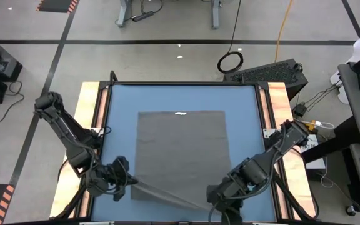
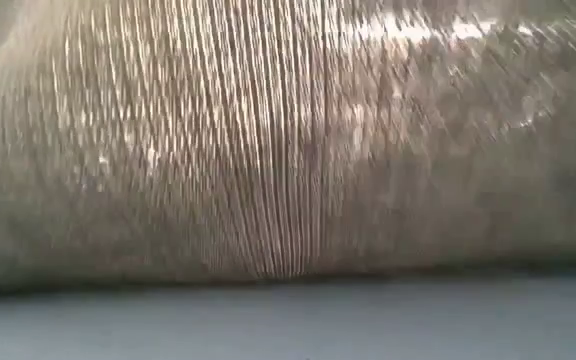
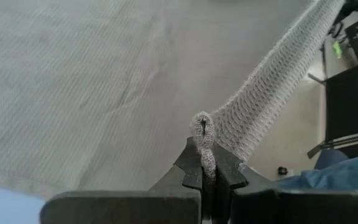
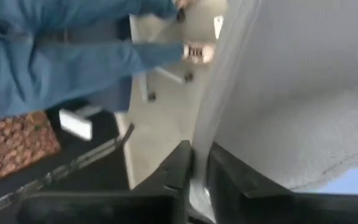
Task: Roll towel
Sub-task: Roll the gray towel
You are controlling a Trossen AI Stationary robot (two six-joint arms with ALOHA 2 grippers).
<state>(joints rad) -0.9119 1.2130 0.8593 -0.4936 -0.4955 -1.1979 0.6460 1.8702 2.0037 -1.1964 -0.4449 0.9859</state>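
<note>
Towel (image 1: 181, 147) edge, lower frame, pinched by left gripper (image 3: 205, 163), could slip from right gripper (image 4: 199, 177), whose fingers look barely parted.

From counter height the towel (image 2: 288, 140) fills the view, hiding both arms and the room. A person in blue (image 4: 61, 56) shows blurred and cut off beyond the right gripper (image 4: 199, 163).

I see the towel (image 1: 181, 150) as soft matt ribbed knit cloth, blue tabletop (image 1: 120, 106) smooth, its side rails (image 1: 90, 103) pale wood
</note>
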